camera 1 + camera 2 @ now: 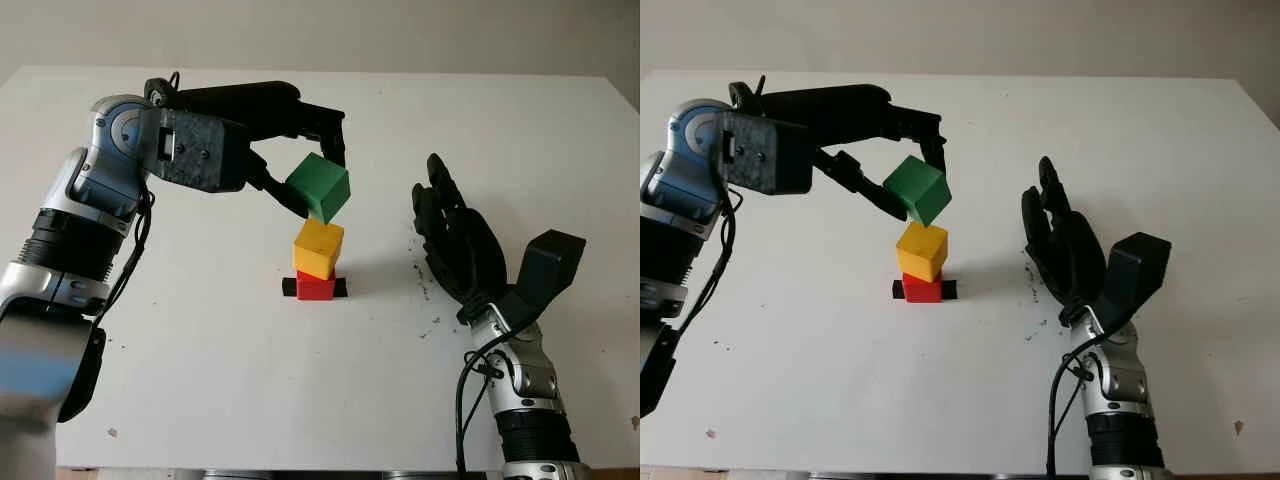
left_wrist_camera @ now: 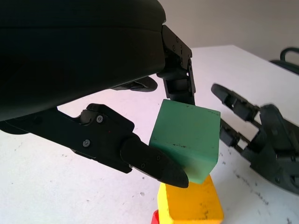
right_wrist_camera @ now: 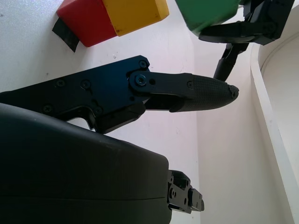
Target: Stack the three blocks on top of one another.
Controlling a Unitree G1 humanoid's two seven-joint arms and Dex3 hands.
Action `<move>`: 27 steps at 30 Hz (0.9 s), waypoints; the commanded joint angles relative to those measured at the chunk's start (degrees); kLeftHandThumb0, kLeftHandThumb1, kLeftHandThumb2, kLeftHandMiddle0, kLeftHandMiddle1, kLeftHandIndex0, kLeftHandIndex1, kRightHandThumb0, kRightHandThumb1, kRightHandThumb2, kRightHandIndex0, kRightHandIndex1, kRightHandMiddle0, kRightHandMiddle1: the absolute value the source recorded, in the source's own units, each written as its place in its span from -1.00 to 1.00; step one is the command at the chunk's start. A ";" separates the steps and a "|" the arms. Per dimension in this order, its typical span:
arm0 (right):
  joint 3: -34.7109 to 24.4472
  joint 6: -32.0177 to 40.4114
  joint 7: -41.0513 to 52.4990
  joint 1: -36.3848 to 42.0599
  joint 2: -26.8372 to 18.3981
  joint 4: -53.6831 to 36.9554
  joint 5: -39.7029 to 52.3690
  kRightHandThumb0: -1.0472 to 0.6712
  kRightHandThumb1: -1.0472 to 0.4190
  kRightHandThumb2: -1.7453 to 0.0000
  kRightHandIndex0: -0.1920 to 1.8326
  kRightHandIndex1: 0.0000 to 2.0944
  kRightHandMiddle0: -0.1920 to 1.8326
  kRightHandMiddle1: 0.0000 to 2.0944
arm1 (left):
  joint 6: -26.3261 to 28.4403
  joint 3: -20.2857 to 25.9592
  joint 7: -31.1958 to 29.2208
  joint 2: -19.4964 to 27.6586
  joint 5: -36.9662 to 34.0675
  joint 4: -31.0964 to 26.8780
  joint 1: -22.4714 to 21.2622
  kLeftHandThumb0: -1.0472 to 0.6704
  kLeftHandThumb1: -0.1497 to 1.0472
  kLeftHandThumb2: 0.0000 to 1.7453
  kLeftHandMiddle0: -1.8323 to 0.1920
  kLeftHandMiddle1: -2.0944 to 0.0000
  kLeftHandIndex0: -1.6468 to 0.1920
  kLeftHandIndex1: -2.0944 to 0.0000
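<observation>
There are 3 blocks, 1 of each colour. The red block (image 1: 315, 287) sits on the white table (image 1: 200, 380) at the centre, on a short black strip (image 1: 340, 287) that shows at both its sides. The yellow block (image 1: 318, 247) rests on top of the red one, turned a little so that 1 corner points toward the robot, its faces not square with the red block's.

The green block (image 1: 318, 187) is in the air just above the yellow one, tilted, with 1 lower corner pointing down toward the yellow block's top. All 3 are cubes, so none has a long axis. Whether that lower corner touches the yellow block is hard to tell; in the left wrist view the 2 appear to meet or nearly meet.

The left hand (image 1: 300, 150) reaches in from the left above the stack and grips the green block: 1 finger (image 2: 156, 163) presses its near side and another comes down on its far upper edge.

The right hand (image 1: 1065, 250) is open and holds nothing, well to the right of the stack, palm turned toward it.
</observation>
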 commanded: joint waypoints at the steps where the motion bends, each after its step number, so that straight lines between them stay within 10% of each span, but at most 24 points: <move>1: 0.02 -0.22 0.17 0.58 -0.34 -0.84 -0.13 -0.62 -1.00 0.47 -1.00 -0.99 -0.96 -0.95 | -0.76 -0.76 -1.15 0.42 0.32 -0.18 -2.41 -0.25 0.98 -0.93 0.50 0.98 0.42 -0.43; 27: 1.13 0.10 -1.01 0.83 0.34 -0.89 -1.72 -0.63 -1.00 0.51 -1.00 -1.00 -0.97 -0.95 | 7.13 -0.63 -8.99 0.92 -2.78 -2.67 -3.00 -0.30 0.99 -0.93 0.49 0.95 0.38 -0.47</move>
